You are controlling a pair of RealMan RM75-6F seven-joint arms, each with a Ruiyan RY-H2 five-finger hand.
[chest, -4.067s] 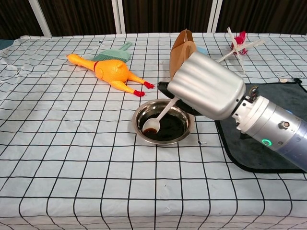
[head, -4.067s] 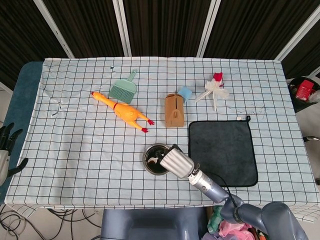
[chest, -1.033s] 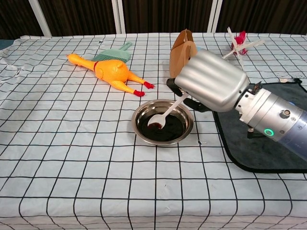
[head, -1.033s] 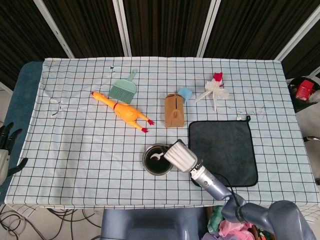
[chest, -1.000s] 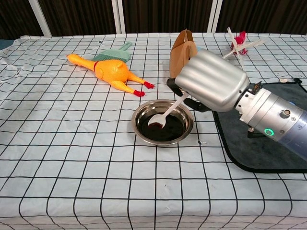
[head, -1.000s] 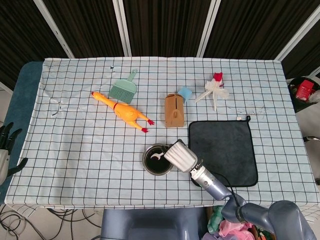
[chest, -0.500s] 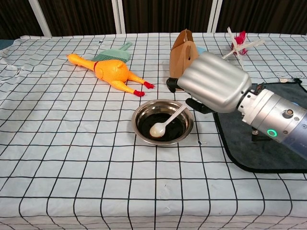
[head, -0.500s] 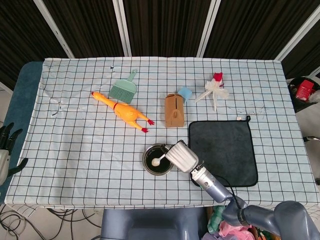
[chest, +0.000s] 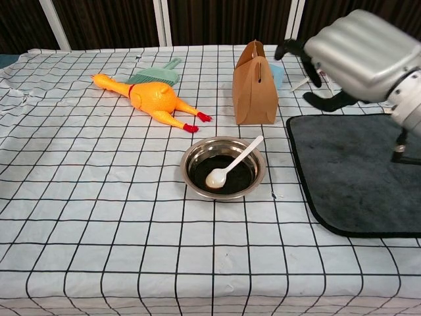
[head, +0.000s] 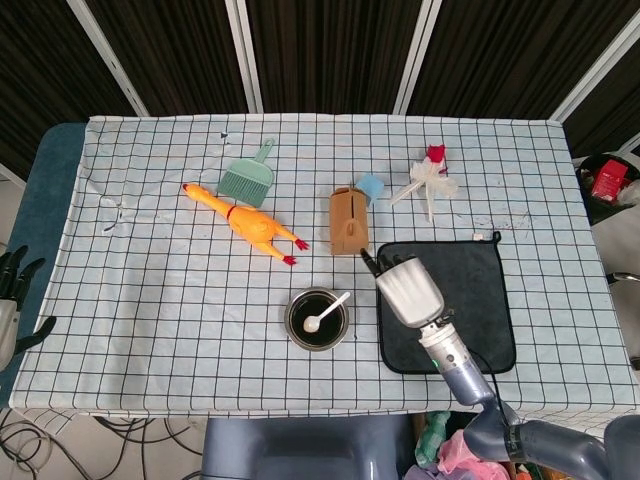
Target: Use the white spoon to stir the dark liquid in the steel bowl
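The steel bowl (head: 316, 318) (chest: 224, 174) holds dark liquid near the table's front middle. The white spoon (head: 326, 311) (chest: 233, 163) lies in it, bowl end in the liquid, handle leaning on the right rim. My right hand (head: 408, 288) (chest: 352, 58) hovers above the dark mat, to the right of the bowl, fingers apart and holding nothing. My left hand (head: 12, 295) hangs off the table's left edge, fingers spread and empty; only the head view shows it.
A dark grey mat (head: 470, 300) (chest: 355, 178) lies right of the bowl. Behind it stand a brown paper bag (head: 348, 222) (chest: 254, 84), a rubber chicken (head: 250, 224) (chest: 151, 97), a green dustpan brush (head: 247, 177) and a red-white toy (head: 428, 178).
My right hand has let go of the spoon, risen and moved right over the mat. The spoon now rests in the bowl against the rim.
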